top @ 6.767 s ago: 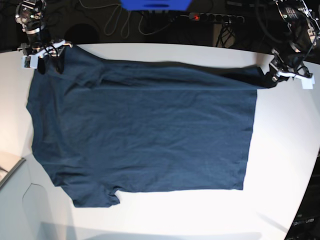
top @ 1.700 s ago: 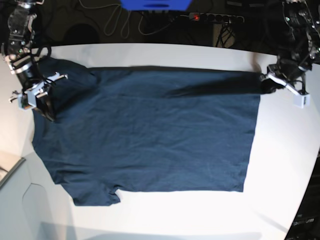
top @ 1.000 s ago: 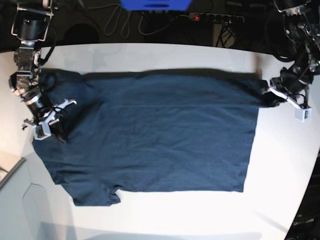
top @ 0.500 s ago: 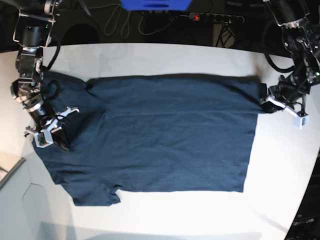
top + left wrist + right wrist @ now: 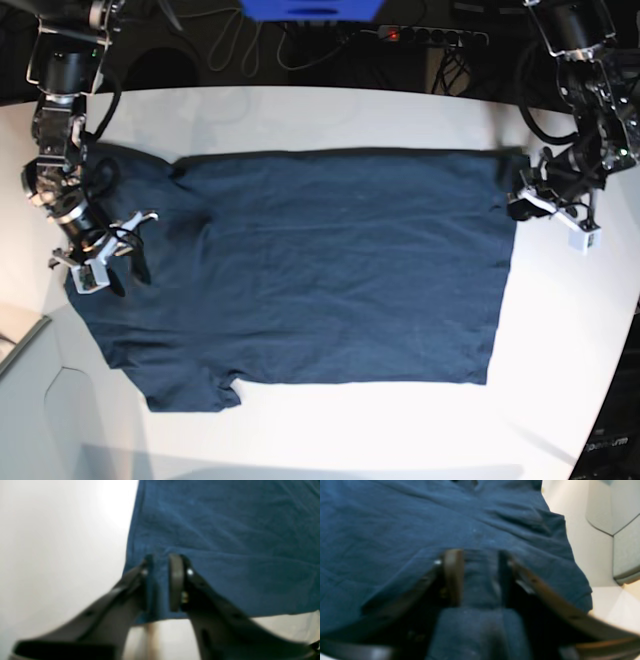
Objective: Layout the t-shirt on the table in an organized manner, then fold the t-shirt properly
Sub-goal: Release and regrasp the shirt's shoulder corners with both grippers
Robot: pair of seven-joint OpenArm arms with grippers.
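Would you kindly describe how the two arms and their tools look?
Both arms are black with silver metal joints and loose black cables. The left tool and right tool have dark, slim, curved fingers with small silver screws, plus white parts at the wrists.

I see the t-shirt (image 5: 330, 265) spread flat on the table (image 5: 560, 330), its hem toward my left pincer (image 5: 545, 205) and its sleeves toward my right pincer (image 5: 105, 258). My left pincer sits at the far hem corner, the cloth beneath its parting fingers (image 5: 176, 580). My right pincer rests on the shoulder area, the cloth beneath its open fingers (image 5: 453, 577). A box corner (image 5: 20, 345) lies on the table's edge, nearer the camera than my right pincer.
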